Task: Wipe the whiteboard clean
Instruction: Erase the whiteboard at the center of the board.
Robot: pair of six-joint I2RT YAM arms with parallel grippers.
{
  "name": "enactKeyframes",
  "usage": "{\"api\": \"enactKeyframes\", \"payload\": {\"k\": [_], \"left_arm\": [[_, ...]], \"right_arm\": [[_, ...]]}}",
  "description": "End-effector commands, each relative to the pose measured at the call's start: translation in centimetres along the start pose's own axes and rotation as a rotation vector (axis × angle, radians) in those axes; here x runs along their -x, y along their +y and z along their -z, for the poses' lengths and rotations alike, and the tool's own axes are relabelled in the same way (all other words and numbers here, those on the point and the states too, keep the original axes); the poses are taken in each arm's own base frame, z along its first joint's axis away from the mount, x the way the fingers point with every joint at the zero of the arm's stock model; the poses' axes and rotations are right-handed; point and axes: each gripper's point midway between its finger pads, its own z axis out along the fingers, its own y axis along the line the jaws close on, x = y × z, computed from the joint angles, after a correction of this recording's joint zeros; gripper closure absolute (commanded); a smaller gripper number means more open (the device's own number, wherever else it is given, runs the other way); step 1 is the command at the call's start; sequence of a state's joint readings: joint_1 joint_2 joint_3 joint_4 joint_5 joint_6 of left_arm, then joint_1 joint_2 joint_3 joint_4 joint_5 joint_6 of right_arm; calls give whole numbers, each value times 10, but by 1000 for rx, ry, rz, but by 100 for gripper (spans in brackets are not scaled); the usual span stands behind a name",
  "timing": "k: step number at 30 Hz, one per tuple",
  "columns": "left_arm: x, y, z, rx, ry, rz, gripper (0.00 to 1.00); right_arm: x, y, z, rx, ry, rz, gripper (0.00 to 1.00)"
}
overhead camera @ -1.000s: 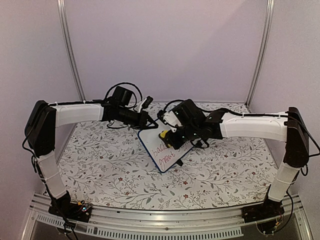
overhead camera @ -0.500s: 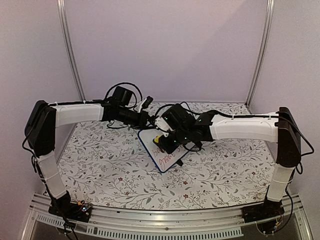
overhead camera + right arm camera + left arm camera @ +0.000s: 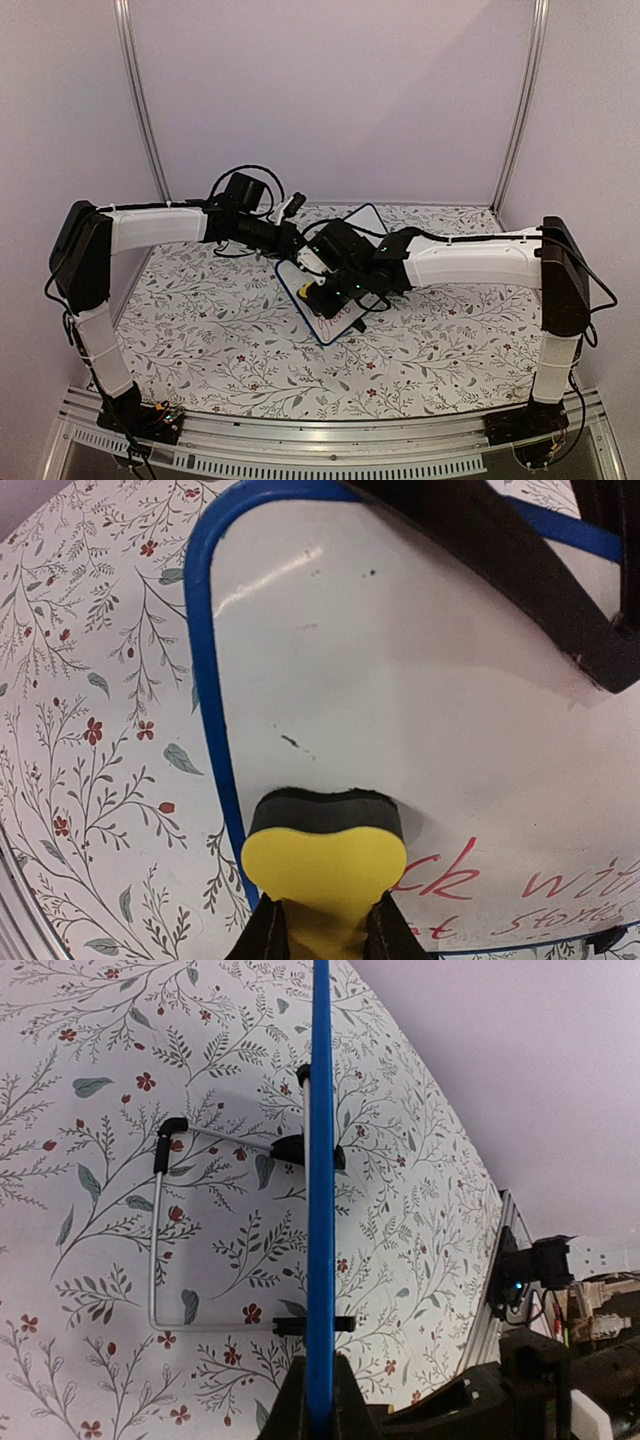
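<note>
The whiteboard [image 3: 335, 322] stands tilted at the table's middle, with a blue frame and red handwriting [image 3: 450, 880] on its lower part. The upper part is wiped white [image 3: 400, 700]. My left gripper [image 3: 297, 247] is shut on the board's top edge, which the left wrist view shows edge-on [image 3: 321, 1160] between the fingers [image 3: 290, 1410]. My right gripper [image 3: 325, 930] is shut on a yellow sponge eraser [image 3: 325, 865]. Its dark felt face presses on the board beside the left frame edge. The sponge also shows in the top view [image 3: 304, 293].
A bent wire stand [image 3: 160, 1240] with black feet rests on the floral tablecloth [image 3: 200, 320] behind the board. Plain walls close in the back and sides. An aluminium rail [image 3: 320, 445] runs along the near edge, with both arm bases on it.
My right gripper has slid the sponge leftward across the board, from near its middle to its left edge. The left gripper and the board have stayed put.
</note>
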State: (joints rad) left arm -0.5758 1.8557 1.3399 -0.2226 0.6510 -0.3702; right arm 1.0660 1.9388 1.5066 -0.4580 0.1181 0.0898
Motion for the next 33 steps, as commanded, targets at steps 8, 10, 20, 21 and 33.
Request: {"api": "enactKeyframes", "payload": {"k": [8,10,20,21,33], "left_arm": [[-11,-7,-2,19,33,-42,100],[-11,-7,-2,18,35,-42,100],[-11,-7,-3,21,35,-42,100],[-11,-6,-3,22,34,-41,100],[-10,-8,-1,20,30,-45,100]], "right_arm": [[-19,1,-12,-18,66,-10,86],[-26,2,-13,-18,81,-7,87],[-53,6,-14,-26,139,1,87],[-55,6,-14,-27,143,-1,87],[-84,2,-13,-39,201,-19,87]]}}
